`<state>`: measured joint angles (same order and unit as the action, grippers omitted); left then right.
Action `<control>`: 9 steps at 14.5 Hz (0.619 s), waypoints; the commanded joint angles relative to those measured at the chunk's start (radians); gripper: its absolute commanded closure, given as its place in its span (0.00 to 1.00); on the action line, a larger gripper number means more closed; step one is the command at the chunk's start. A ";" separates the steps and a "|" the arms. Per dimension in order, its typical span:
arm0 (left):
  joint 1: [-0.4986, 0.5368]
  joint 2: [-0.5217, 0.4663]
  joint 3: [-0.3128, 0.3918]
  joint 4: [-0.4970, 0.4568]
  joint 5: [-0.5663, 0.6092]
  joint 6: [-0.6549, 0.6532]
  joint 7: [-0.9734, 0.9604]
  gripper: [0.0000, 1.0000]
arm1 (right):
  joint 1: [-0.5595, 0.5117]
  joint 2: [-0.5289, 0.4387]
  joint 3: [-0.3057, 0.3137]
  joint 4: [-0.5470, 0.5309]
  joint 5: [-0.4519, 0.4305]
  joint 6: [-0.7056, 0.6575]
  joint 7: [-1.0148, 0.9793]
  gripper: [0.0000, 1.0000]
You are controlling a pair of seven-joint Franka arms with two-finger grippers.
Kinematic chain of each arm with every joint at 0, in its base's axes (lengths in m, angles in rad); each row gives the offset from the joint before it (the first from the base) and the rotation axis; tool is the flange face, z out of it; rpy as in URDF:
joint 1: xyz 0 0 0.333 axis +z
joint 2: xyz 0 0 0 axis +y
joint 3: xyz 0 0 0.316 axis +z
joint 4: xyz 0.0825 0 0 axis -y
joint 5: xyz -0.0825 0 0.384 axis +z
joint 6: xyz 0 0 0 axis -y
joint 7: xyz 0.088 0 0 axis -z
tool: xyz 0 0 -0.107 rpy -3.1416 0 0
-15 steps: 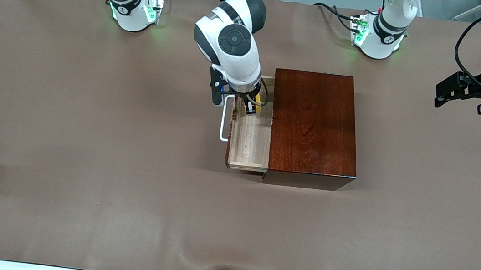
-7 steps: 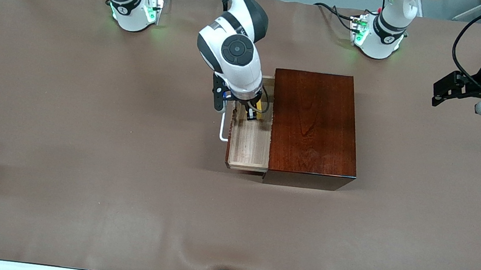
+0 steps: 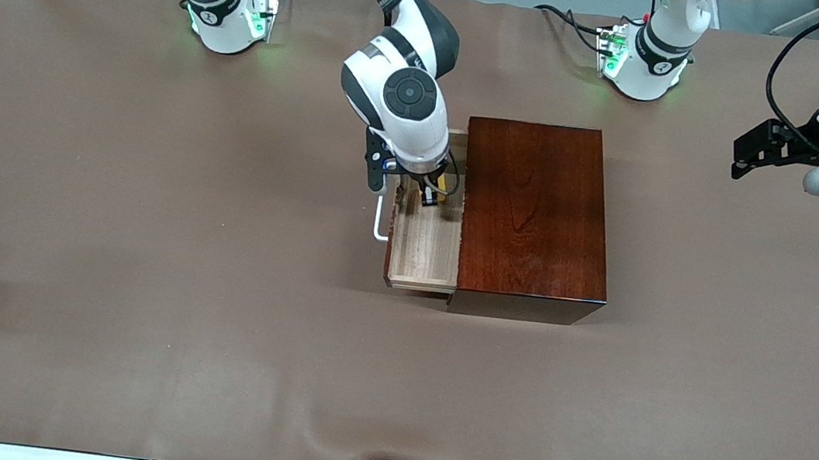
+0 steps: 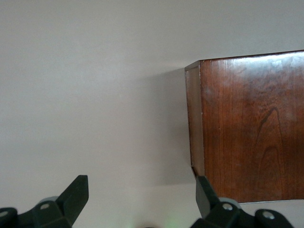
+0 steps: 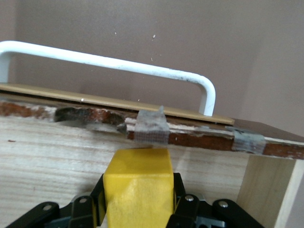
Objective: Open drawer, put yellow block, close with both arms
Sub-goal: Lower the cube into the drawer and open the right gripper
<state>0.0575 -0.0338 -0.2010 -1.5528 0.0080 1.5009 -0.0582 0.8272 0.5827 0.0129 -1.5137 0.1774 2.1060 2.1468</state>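
The drawer [image 3: 425, 241] is pulled out of the dark wooden box [image 3: 533, 210]. The right tool [image 3: 431, 197] is down inside it, squeezed tight on the yellow block [image 5: 137, 189]; the block may be just off the drawer floor. The left tool [image 4: 140, 202] waits wide open with nothing in it, over the worktop [image 3: 144, 229] near the box.

The left end effector [image 4: 140, 199], fingers [image 4: 76, 192] spread, hangs over the table [image 4: 95, 95] beside the mahogany box [image 4: 247, 123].
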 commanded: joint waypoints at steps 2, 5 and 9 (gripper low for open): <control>0.002 0.000 -0.005 0.005 -0.005 -0.008 0.021 0.00 | 0.010 0.011 -0.013 0.033 0.008 -0.011 0.021 0.06; 0.002 0.006 -0.021 0.008 -0.003 -0.008 0.017 0.00 | 0.003 0.008 -0.014 0.055 0.008 -0.021 0.021 0.00; -0.001 0.020 -0.081 0.008 0.018 -0.008 0.006 0.00 | -0.019 0.005 -0.017 0.125 0.010 -0.078 0.018 0.00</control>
<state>0.0544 -0.0225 -0.2482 -1.5529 0.0087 1.5009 -0.0583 0.8232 0.5845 -0.0043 -1.4435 0.1774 2.0797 2.1522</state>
